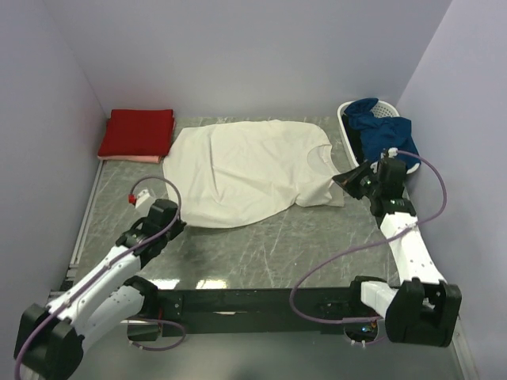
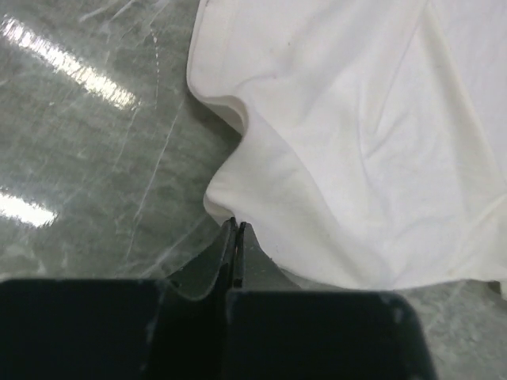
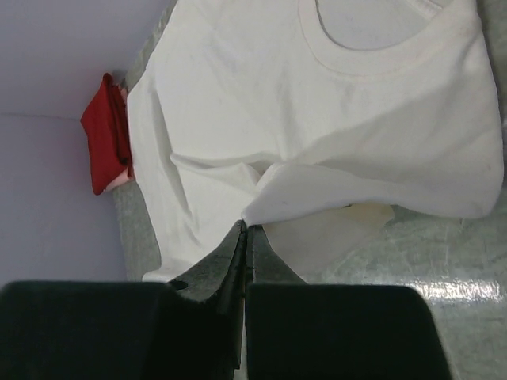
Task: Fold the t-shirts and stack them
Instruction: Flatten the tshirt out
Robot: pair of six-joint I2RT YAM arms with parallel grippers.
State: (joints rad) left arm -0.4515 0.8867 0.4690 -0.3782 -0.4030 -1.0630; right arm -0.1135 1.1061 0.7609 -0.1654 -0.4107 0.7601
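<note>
A large cream t-shirt lies spread on the grey table, neck toward the right. My left gripper is shut, its tips pinching the near-left hem of the cream t-shirt. My right gripper is shut on a corner by the sleeve, and in the right wrist view its tips hold that corner of the cream t-shirt a little off the table. At the back left, a folded red t-shirt rests on a pale pink one.
A white slatted basket holding dark blue clothes stands at the back right, just behind my right arm. Lilac walls close in the back and both sides. A metal rail runs along the table's left edge.
</note>
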